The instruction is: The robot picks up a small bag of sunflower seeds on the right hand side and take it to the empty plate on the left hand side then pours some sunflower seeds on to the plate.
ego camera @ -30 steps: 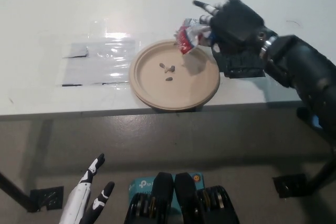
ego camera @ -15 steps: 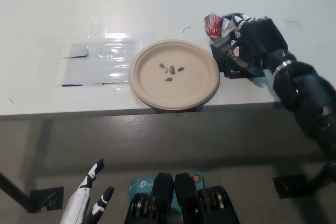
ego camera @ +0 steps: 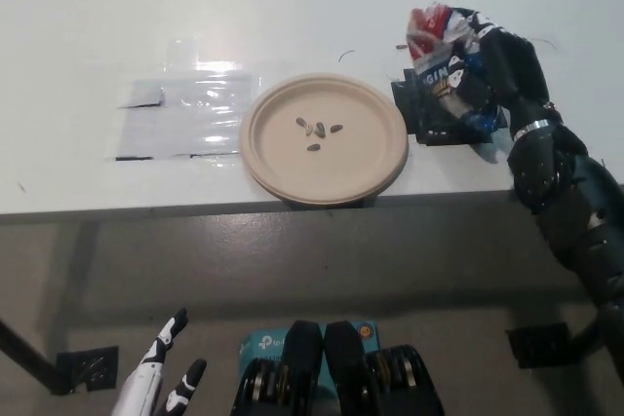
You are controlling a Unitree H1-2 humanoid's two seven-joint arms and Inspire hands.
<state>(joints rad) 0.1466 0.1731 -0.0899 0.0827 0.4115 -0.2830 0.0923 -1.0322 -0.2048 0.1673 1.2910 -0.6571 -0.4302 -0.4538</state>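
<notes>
White table (ego camera: 292, 7) fills the upper half of the frame, front edge running across just below mid-height; wide bare surface along the top and upper left; dark floor below the edge. Clear plastic sheet (ego camera: 185, 114) lies flat left of centre, near the front edge. Tan plate (ego camera: 366, 158) sits centre frame, its near rim right at the table edge, slightly overhanging; a few sunflower seeds (ego camera: 315, 131) lie in a small cluster left of its middle. Black right arm (ego camera: 575, 221) comes up from the lower right, crossing the table edge; right hand (ego camera: 487, 70) sits upper right, just right of the plate, fingers curled round the seed bag (ego camera: 439, 60), holding it upright with the red top uppermost; bag clear of the plate rim, above a dark flat item on the table I can't make out. White left hand (ego camera: 161, 382) hangs at lower left, below table level, fingers spread, holding nothing.
</notes>
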